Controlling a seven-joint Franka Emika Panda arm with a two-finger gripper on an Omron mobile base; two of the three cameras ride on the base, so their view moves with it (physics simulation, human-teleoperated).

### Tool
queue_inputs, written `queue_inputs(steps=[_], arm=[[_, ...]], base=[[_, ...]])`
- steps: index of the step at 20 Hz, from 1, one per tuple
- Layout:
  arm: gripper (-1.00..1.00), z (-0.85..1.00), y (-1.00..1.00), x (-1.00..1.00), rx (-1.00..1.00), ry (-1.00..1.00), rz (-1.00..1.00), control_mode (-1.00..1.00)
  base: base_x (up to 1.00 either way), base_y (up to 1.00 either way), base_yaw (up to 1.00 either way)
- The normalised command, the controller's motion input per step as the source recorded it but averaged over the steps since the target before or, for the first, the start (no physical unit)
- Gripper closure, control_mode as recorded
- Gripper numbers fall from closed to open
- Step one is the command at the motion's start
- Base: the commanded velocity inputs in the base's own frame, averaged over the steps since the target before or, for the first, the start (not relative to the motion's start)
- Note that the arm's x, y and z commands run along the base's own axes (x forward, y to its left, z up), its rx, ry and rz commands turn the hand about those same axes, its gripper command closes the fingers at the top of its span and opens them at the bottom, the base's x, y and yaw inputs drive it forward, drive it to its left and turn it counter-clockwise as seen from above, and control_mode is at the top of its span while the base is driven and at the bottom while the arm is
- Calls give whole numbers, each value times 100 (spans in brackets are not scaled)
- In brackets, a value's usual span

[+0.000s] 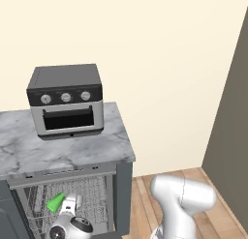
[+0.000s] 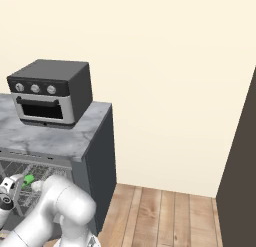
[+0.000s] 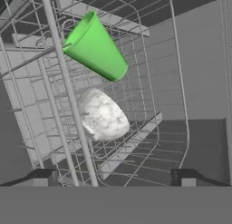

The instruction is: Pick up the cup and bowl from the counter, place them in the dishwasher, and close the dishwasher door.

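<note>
Left base view, left to right: toaster oven [image 1: 66, 100] stood on the bench [image 1: 72, 148]; below the bench edge the dishwasher [image 1: 65, 197] was open with its wire rack [image 1: 92, 199] exposed. The cup [image 1: 56, 202] lay tipped on its side in that rack, with the arm's wrist just beside it.

Hand view: cup [image 3: 96, 47] at upper left, lying tilted among the wires, mouth toward upper left. The bowl [image 3: 103, 115] sat just below it in the same rack, tilted on edge, close to the cup; contact between them could not be judged. The gripper [image 3: 113, 177] was spread wide, its two tips well apart at the bottom of the view, pinching nothing.

Judgement: both items appeared loaded, so the placing steps looked done and the closing step was in hand. The next move called for drawing the gripper clear of the rack wires without knocking the bowl, then getting under or behind the dishwasher door [image 1: 7, 218], visible at the lower left edge, and swinging it up shut.

Writing: none legible. The oven's three knobs [image 1: 66, 97] carried no readable marks, and no brand showed on either appliance
</note>
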Motion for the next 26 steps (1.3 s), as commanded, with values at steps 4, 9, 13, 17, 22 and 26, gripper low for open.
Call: queue_inputs(steps=[4,9,13,17,22,26], arm=[[-100,18,-11,-10,1,0,-9,-100],[-100,5,-13,-2,6,0,-7,-100],[-100,16,-2,-14,7,0,-5,-100],[-100,33,3,-47,5,-1,-5,-100],[-100,26,3,-53,1,-1,-4,-100],[-100,18,0,-53,2,0,-2,-100]], base=[[0,0,0],[0,0,0],[0,0,0],[0,0,0],[0,0,0],[0,0,0]])
